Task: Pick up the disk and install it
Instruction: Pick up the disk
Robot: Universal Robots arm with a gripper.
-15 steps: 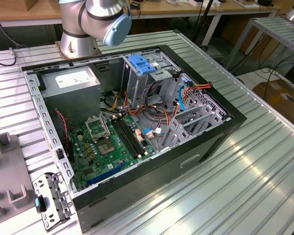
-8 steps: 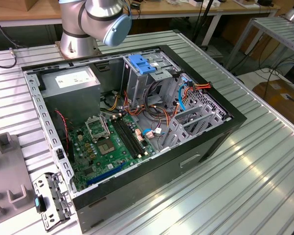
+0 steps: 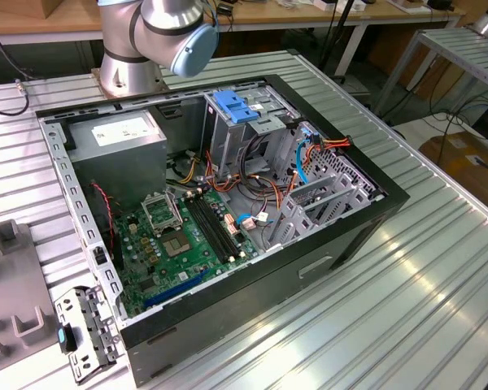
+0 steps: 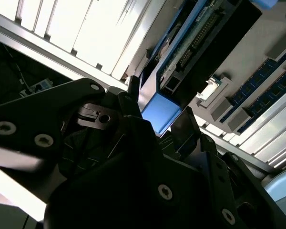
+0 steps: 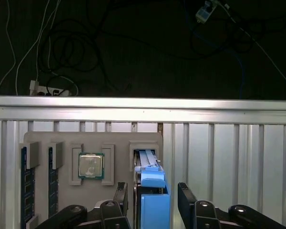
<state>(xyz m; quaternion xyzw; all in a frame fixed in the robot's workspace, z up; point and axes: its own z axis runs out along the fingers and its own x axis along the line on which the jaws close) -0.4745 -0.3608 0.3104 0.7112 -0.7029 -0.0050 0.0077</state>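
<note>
While the disk stands on edge in a slot of the grey tray on the counter, the jaws sit spread to either side of it.

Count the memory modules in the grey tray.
2. One memory module stands beside the processor in the grey tray, on the side away from the disk; the second stands next to it. Others may be hidden.

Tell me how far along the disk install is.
Done: nothing yet. The disk stands in its slot in the grey holder plate, beside the processor. In hand: the gripper is open and straddles the disk's blue end, one finger each side, gaps showing. Left: gripping, lifting and installing it in the open computer case.
</note>
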